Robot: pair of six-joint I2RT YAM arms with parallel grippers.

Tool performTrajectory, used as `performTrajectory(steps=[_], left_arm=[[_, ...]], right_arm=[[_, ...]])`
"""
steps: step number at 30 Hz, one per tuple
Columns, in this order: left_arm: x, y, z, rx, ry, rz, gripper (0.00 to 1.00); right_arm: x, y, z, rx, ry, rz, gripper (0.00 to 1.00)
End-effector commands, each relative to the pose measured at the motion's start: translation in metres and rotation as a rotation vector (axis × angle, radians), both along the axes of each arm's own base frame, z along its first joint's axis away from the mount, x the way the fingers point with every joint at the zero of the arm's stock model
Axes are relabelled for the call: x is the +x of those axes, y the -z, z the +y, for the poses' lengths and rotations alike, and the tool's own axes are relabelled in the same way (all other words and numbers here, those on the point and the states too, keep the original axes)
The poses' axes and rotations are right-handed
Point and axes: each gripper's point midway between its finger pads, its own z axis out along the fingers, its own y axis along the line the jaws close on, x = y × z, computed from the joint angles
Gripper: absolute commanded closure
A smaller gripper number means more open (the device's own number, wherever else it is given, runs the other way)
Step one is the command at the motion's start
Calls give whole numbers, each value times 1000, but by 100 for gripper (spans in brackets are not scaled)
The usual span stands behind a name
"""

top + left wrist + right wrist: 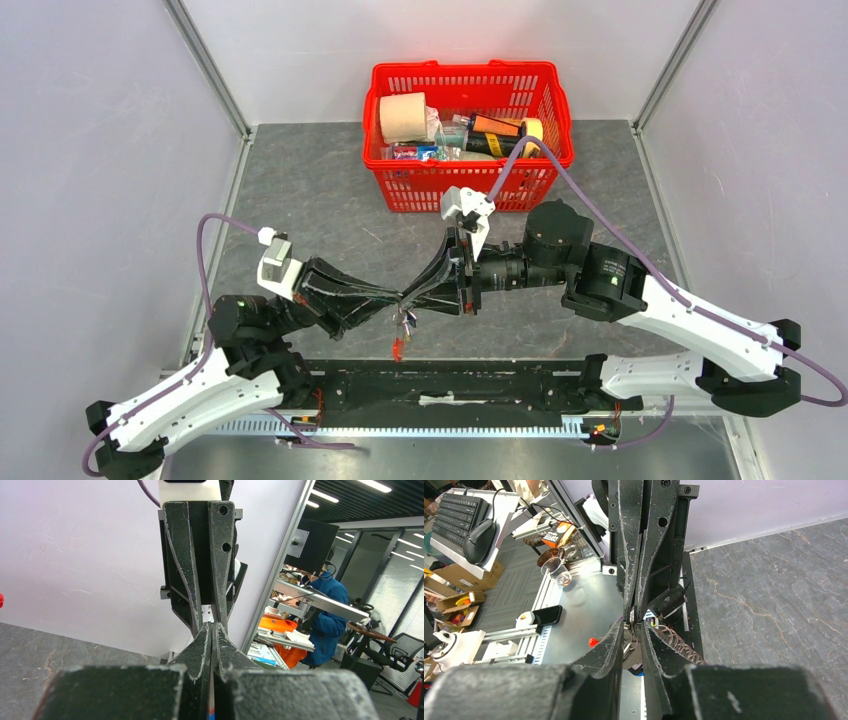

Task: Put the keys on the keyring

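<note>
In the top view my two grippers meet tip to tip above the table's near middle. My left gripper (398, 300) is shut on the keyring's small metal ring (632, 614). The keyring's silvery coiled cord (680, 644) and red strap (397, 348) hang below it. My right gripper (410, 297) is closing on a flat silvery key (630, 647). A blue key head (637, 670) shows just beneath that key. In the left wrist view my fingers (200, 650) are pressed together, with a blue and red sliver (210, 713) in the gap. The key with the black head is not in view.
A red basket (466, 190) with a paper roll, tape and bottles stands at the back middle, just beyond my right wrist. A black rail (450, 385) runs along the near edge between the arm bases. Grey walls close in the left and right sides.
</note>
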Motion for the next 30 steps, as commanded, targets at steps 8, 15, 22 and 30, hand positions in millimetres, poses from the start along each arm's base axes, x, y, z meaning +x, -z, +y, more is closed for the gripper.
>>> performTrajectory(steps=[8,15,22,30], left_arm=[[1,-18,10,-84,-22,0,98],[1,-19,10,-89,-21,2,98],[-4,-15,8,-57,15,8,95],[-16,7,-3,74,104,41,69]], right_arm=[[-6,-22,-3,58,-26,-40,74],[-6,-23,-3,61,-19,-42,100],[-10,-25,-8,43,-31,-37,100],[-22,5,-19,-97,-85,20,100]])
